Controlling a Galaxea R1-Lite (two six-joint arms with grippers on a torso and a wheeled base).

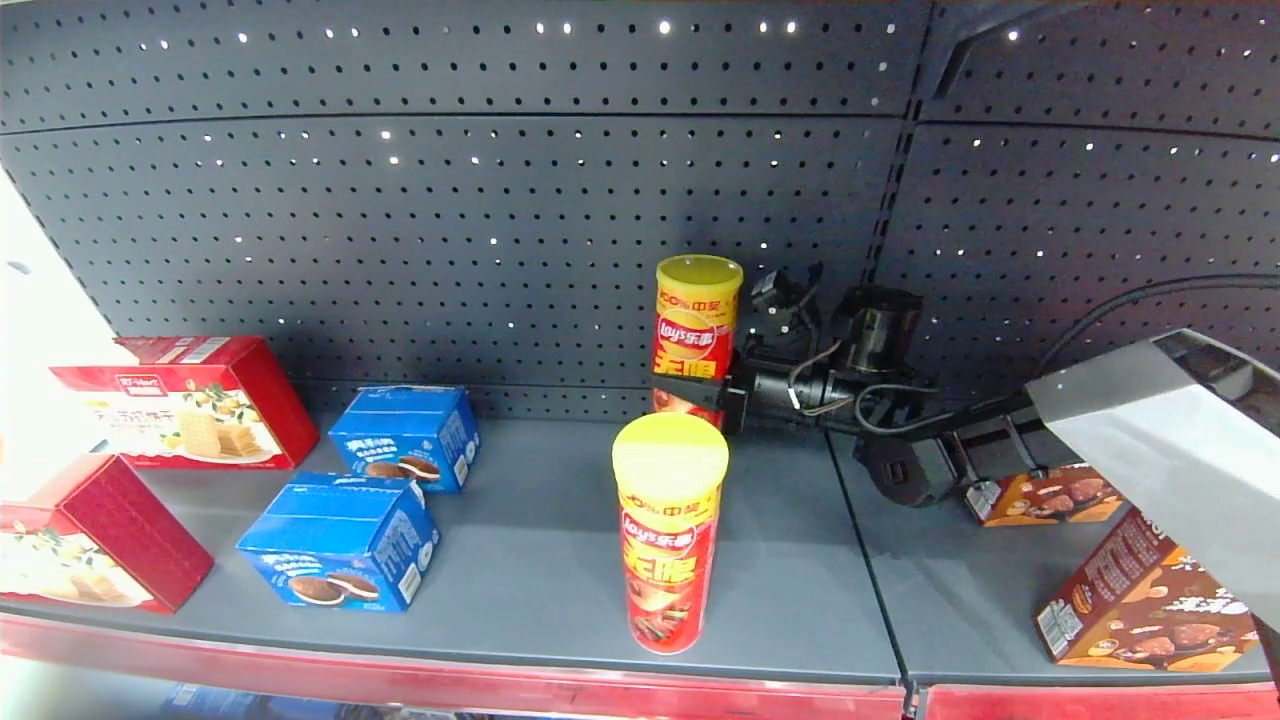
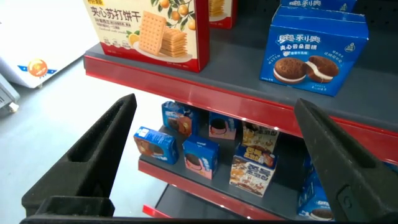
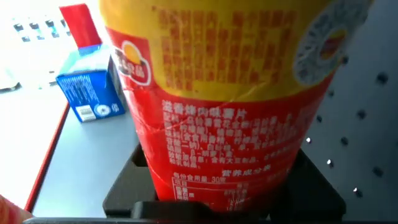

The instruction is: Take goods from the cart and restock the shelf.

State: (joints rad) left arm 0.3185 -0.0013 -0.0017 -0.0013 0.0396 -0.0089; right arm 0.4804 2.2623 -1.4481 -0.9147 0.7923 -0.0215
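Note:
Two red chip cans with yellow lids are on the grey shelf [image 1: 540, 540]. One chip can [image 1: 670, 535] stands upright near the front edge. The other chip can [image 1: 697, 325] is upright at the back by the pegboard, and my right gripper [image 1: 692, 396] is shut on its lower part from the right. Its base is hidden behind the front can. The right wrist view has this held can [image 3: 224, 99] between the black fingers [image 3: 134, 180]. My left gripper [image 2: 217, 165] is open and holds nothing, in front of and below the shelf's red front edge [image 2: 205, 93].
Two red cracker boxes [image 1: 190, 400] and two blue cookie boxes [image 1: 345, 545] sit on the shelf's left half. Brown chocolate boxes [image 1: 1140, 595] lie on the right section. The pegboard back wall [image 1: 450, 250] closes the rear. A lower shelf holds several small boxes [image 2: 199, 155].

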